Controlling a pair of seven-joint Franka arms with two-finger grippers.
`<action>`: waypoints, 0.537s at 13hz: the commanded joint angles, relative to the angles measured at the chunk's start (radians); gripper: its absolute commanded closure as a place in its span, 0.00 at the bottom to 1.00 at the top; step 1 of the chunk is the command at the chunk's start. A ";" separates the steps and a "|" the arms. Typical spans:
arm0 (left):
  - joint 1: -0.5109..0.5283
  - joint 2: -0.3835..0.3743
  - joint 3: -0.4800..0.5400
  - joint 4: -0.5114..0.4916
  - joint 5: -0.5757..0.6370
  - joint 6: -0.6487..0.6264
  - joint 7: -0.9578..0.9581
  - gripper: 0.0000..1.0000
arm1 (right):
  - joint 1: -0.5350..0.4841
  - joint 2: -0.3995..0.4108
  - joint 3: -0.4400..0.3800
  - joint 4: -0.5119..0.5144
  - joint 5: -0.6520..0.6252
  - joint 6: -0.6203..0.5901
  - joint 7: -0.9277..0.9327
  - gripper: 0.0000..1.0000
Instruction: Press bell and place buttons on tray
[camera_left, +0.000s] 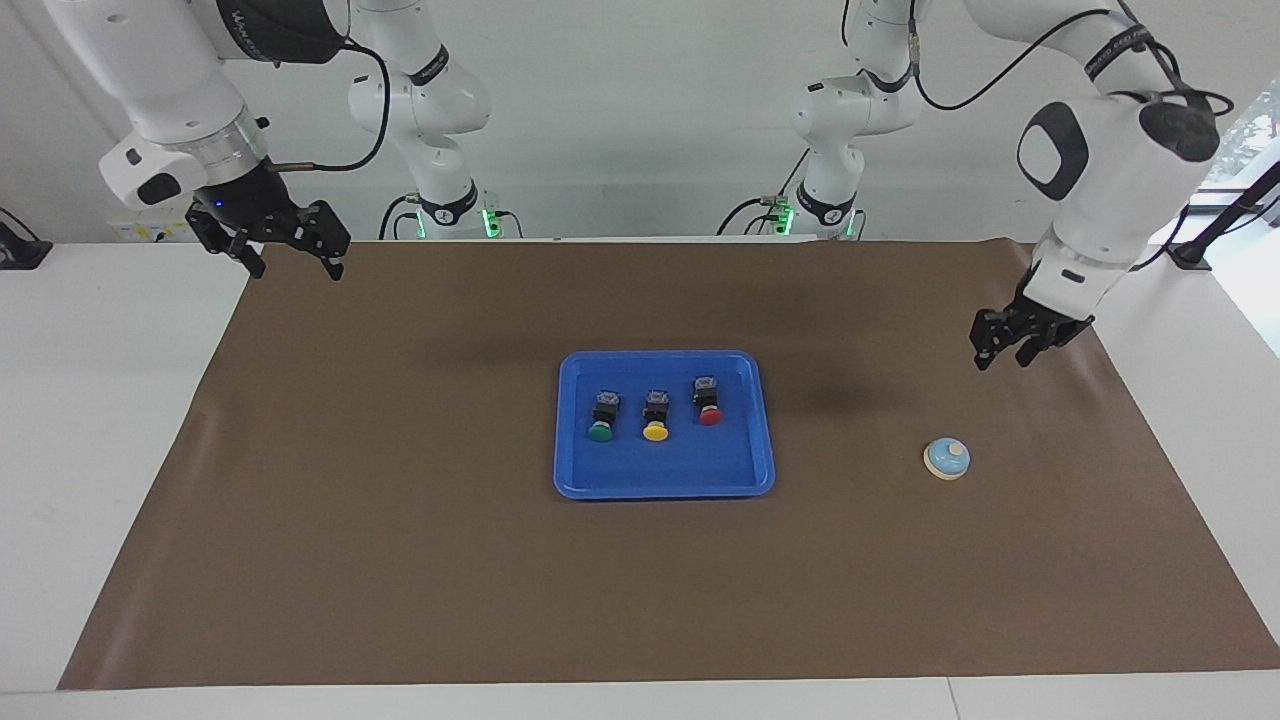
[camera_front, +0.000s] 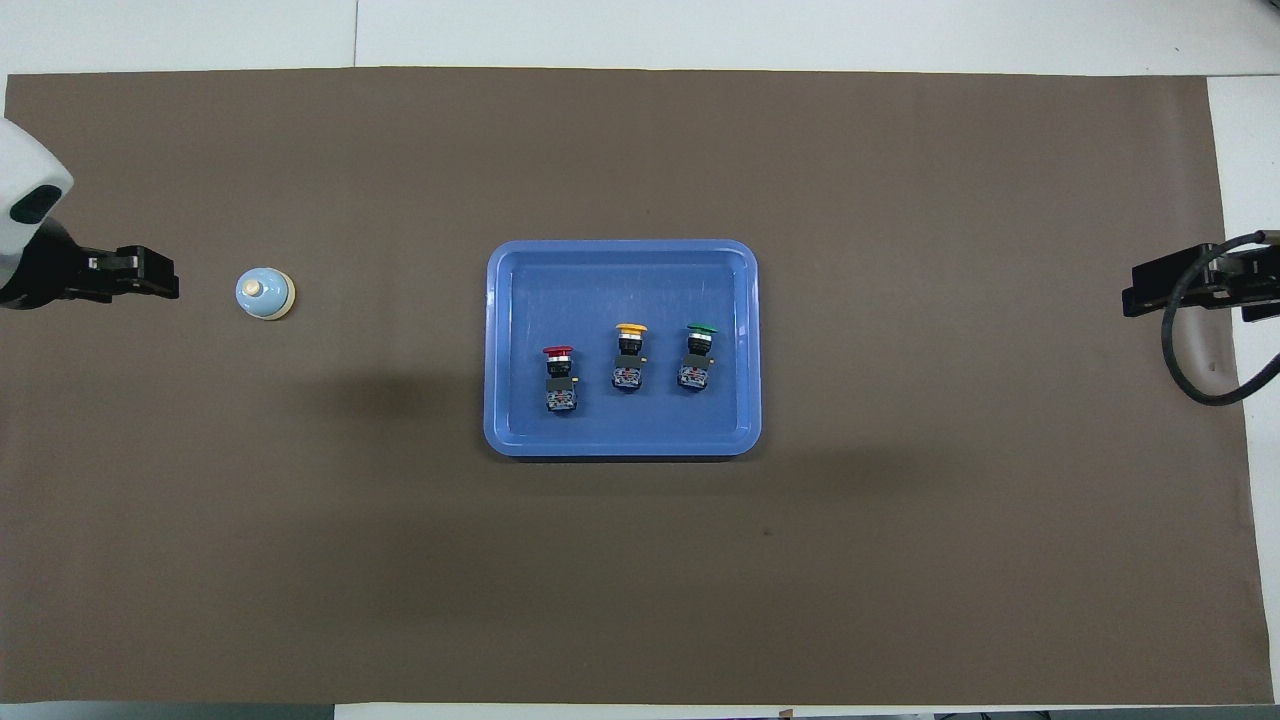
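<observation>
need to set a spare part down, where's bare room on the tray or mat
Tray: bare strip along the rim farther from the robots. Its nearer half holds the red, yellow and green buttons in a row. Mat: bare between tray and bell.

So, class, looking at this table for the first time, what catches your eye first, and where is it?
The bright blue tray in the middle of the brown mat, with the green button, yellow button and red button lying in a row in it. Next, the small light-blue bell toward the left arm's end, with the left gripper raised near it.
</observation>
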 joint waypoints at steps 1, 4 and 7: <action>-0.011 -0.110 0.002 -0.034 0.008 -0.083 -0.002 0.00 | -0.017 -0.016 0.015 -0.016 -0.011 0.000 -0.011 0.00; -0.034 -0.121 0.001 -0.005 -0.012 -0.138 -0.009 0.00 | -0.017 -0.016 0.015 -0.015 -0.011 0.000 -0.011 0.00; -0.031 -0.048 0.004 0.131 -0.055 -0.259 -0.012 0.00 | -0.017 -0.016 0.015 -0.015 -0.011 0.000 -0.011 0.00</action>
